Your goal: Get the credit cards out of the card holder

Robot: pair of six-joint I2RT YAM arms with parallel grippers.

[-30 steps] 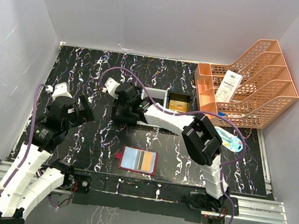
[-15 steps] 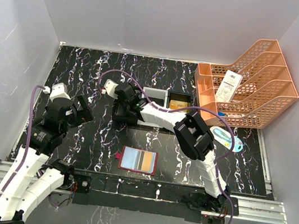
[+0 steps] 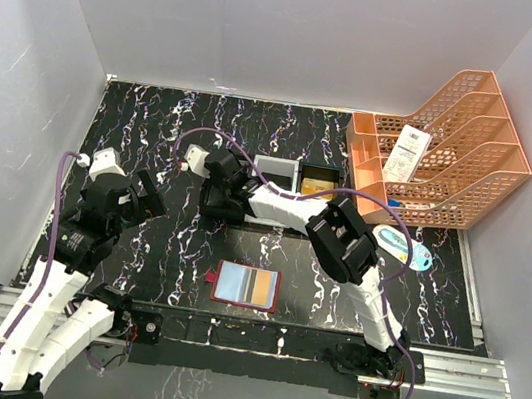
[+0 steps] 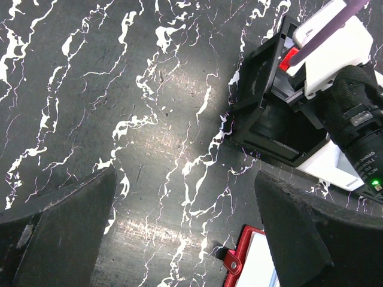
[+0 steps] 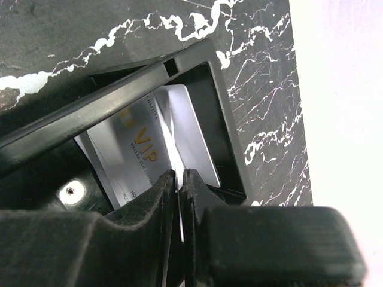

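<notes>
1. Small dark-red, leather-like folding card holder (image 3: 245, 285) lies open and flat on the white-veined black tabletop (image 4: 90, 89). Light-blue and orange bands show inside it.
2. Left gripper (image 4: 184, 179): matte padded jaws spread wide, holding nothing, over bare tabletop.
3. Right gripper (image 5: 178, 174): jaws a thin slit apart inside the black-walled tray (image 5: 227, 137), at a glossy silvery "VIP" credit card (image 5: 137, 149). Cannot tell whether it is pinched.
</notes>
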